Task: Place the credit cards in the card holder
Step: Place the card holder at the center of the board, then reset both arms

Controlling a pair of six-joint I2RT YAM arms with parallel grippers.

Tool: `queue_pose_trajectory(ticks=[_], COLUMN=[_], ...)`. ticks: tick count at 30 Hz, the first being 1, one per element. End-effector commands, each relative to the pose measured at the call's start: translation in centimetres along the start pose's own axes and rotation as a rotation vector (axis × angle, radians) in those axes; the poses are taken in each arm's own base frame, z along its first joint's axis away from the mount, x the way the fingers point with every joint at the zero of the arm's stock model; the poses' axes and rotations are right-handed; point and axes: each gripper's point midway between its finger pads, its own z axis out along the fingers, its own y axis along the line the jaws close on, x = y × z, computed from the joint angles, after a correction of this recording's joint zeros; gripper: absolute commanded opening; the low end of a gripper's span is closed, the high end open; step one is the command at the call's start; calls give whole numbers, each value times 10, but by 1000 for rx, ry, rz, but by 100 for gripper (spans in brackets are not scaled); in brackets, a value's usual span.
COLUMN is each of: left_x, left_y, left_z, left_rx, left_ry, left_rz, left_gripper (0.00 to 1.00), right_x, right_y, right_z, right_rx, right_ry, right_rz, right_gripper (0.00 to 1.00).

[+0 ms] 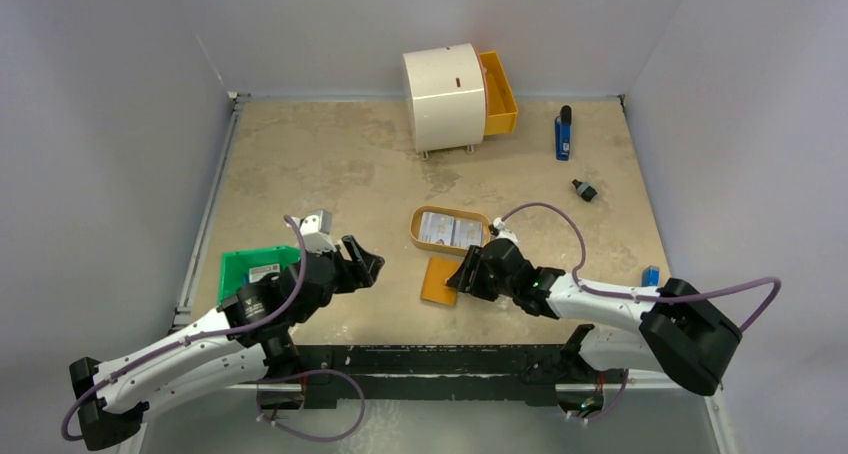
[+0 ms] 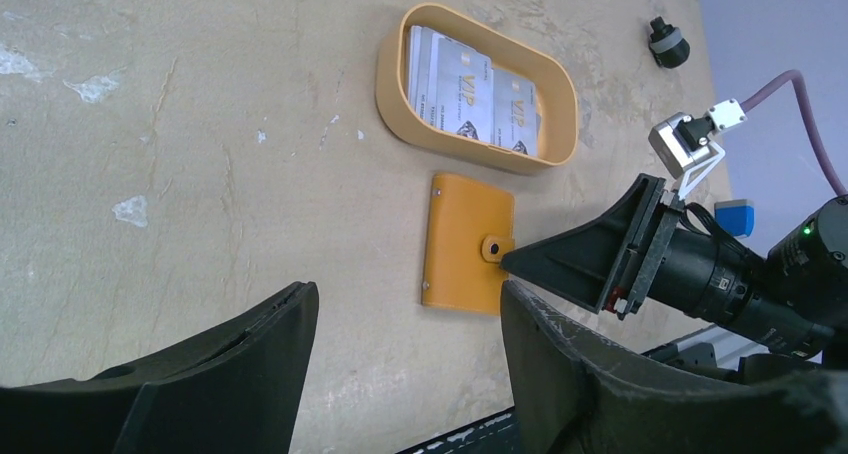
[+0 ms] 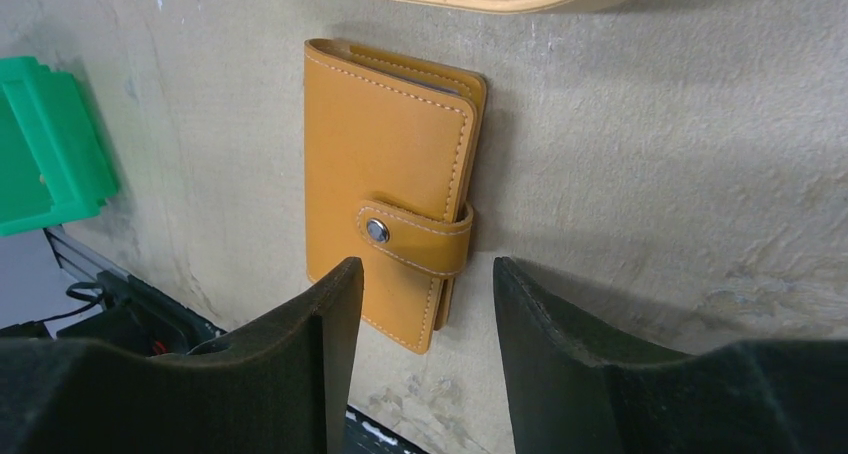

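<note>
You have several credit cards [image 2: 450, 79] lying flat, some overlapping, inside oval tan tray [image 2: 388, 89]. Card holder [image 3: 385, 164] on worktop [image 1: 330, 164] just beside tray, outside it, strap snapped closed. Your right pincer [image 3: 425, 269] released, fingers spread either side of strap end, grasping nothing. Your left pincer [image 2: 405, 294] released too, empty, well apart from card holder. Green bin [image 1: 245, 269] beside left arm, contents unclear.

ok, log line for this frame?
credit cards: in tray | card holder: snapped shut | right claw: open, at card holder | left claw: open, empty
</note>
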Motion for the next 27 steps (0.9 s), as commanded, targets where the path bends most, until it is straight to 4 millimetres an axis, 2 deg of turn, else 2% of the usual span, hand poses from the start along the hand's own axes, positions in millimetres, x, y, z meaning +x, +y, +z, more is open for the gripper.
queue_pose_trajectory(ticks=[1, 11, 15, 17, 19, 22, 25, 27], left_x=[-3, -5, -8, -16, -30, -58, -92, -107], left_y=[-8, -5, -4, -5, -3, -1, 6, 17], left_z=[1, 1, -2, -6, -12, -22, -32, -37], left_rx=[28, 16, 11, -2, -34, -87, -152, -216], left_ry=[-10, -19, -28, -42, -73, -161, -313, -402], left_rz=[-23, -16, -12, -3, 7, -11, -124, -222], left_gripper=[66, 65, 66, 66, 68, 74, 79, 80], right_x=[-7, -5, -15, -29, -49, -91, -131, -154], right_y=[19, 17, 19, 22, 16, 25, 38, 38], right_z=[4, 8, -3, -21, -42, -83, -121, -141], right_rx=[-64, -58, -43, -21, 36, 67, 114, 204], right_ry=[-12, 0, -35, -85, -161, -329, -475, -553], right_rz=[-2, 0, -21, -54, -118, -246, -318, -324], right_gripper=[52, 51, 53, 58, 60, 64, 68, 69])
